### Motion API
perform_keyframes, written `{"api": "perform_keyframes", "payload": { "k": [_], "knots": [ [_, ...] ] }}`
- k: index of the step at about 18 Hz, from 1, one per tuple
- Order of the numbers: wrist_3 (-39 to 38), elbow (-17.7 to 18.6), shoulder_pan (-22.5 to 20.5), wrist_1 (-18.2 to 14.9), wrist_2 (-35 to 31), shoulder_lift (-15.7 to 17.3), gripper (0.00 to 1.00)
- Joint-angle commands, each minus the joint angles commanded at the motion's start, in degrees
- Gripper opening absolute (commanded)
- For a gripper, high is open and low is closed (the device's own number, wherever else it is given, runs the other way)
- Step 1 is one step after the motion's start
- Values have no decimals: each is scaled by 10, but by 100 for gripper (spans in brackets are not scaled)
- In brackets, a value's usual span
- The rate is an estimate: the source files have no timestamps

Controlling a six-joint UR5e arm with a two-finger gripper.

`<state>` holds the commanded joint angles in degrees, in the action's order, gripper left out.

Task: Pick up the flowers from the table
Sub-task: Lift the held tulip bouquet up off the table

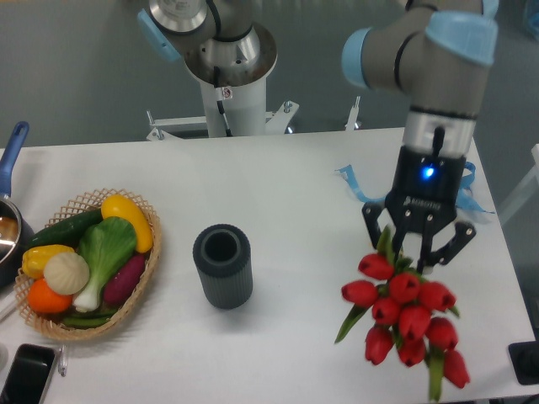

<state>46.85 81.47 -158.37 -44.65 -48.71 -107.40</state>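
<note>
Evidently the lift is in hand: the gripper (418, 242), at the right of the frame, is clamped on the stems of the red tulips (406, 316), which hang blooms-down above the white table (278, 202), so the next move calls for a steady hold.

Faint white lettering on the gripper (418, 249) is unreadable.
</note>
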Motion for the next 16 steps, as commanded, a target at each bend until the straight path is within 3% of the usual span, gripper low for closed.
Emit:
{"api": "perform_keyframes", "payload": {
  "k": [10, 16],
  "knots": [
    [-1, 7, -63, 0, 116, 17, 35],
    [0, 8, -65, 0, 119, 17, 35]
  ]
}}
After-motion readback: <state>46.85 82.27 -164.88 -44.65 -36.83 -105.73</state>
